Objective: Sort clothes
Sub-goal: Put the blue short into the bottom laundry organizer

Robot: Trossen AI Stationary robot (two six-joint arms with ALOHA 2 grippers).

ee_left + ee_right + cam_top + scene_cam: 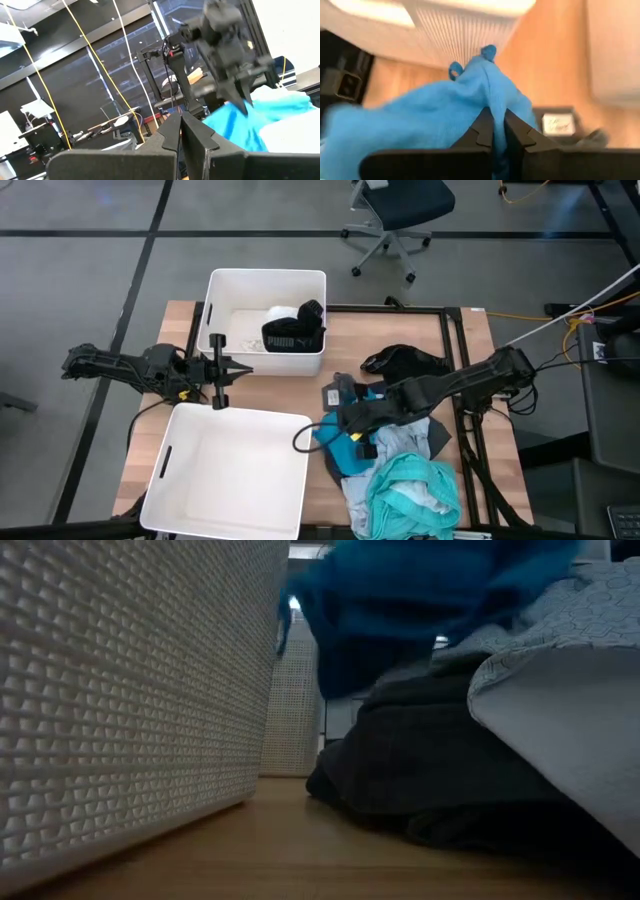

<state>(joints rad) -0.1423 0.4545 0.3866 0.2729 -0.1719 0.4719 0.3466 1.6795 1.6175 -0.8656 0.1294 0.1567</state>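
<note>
The right tool (498,131) is seen closed on a fold of a bright blue soft fabric garment (435,117); in the right wrist view the cloth is pinched between the two dark fingers (482,132) and drapes away from them to both sides. In the high view the right tool (352,423) is located over the pile of clothes (400,470) at the right half of the wooden counter (310,390), just beside the near white rectangular plastic bin (230,475).

Directly under and behind the right tool, a pale grey garment (405,442) and a teal crumpled garment (415,498) are noted, touching each other. A black garment (405,362) lies on the counter beyond the tool, apart from the pile.

The far white rectangular plastic bin (225,290) is seen ahead of the right tool, across the counter; a black garment with white PUMA lettering (292,340) and a white garment (280,313) lie inside it.

The left tool (222,370) is held between the two bins, well apart from the right tool; its fingers (170,135) are seen brought together, with nothing between them.

In the low view the blue garment (420,600) hangs above a dark grey garment (440,760) resting on the counter, with the textured bin wall (130,690) alongside.
</note>
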